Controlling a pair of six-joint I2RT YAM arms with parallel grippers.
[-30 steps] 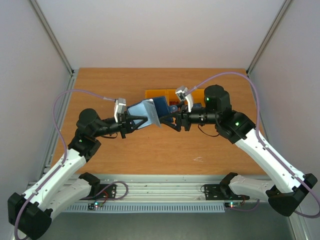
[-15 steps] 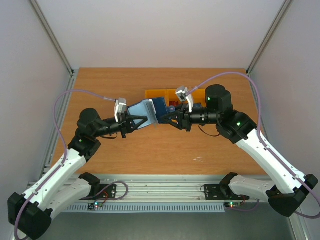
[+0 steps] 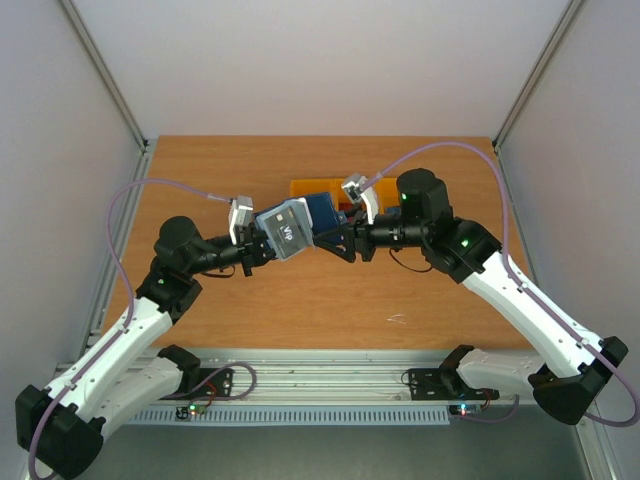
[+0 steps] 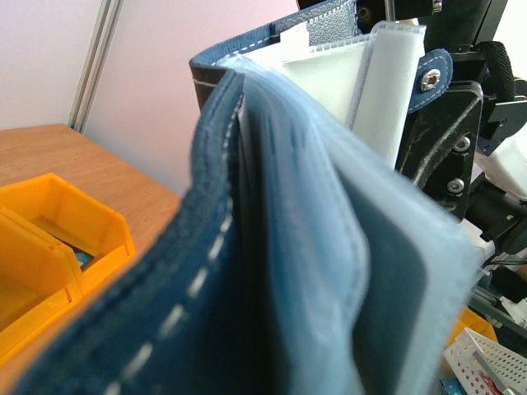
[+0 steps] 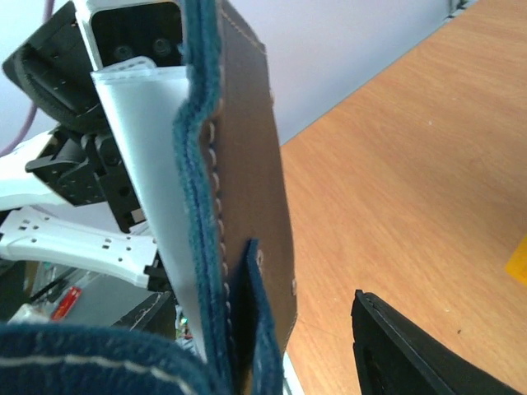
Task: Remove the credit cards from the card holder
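The left gripper point(image 3: 266, 246) clenches the card holder point(image 3: 290, 228) aloft; whether the right gripper point(image 3: 330, 240) grips anything is unclear. It should draw a card straight out.

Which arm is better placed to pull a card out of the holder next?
Right. The left gripper is clamped on the card holder, holding it up; the right gripper sits open at its free edge.
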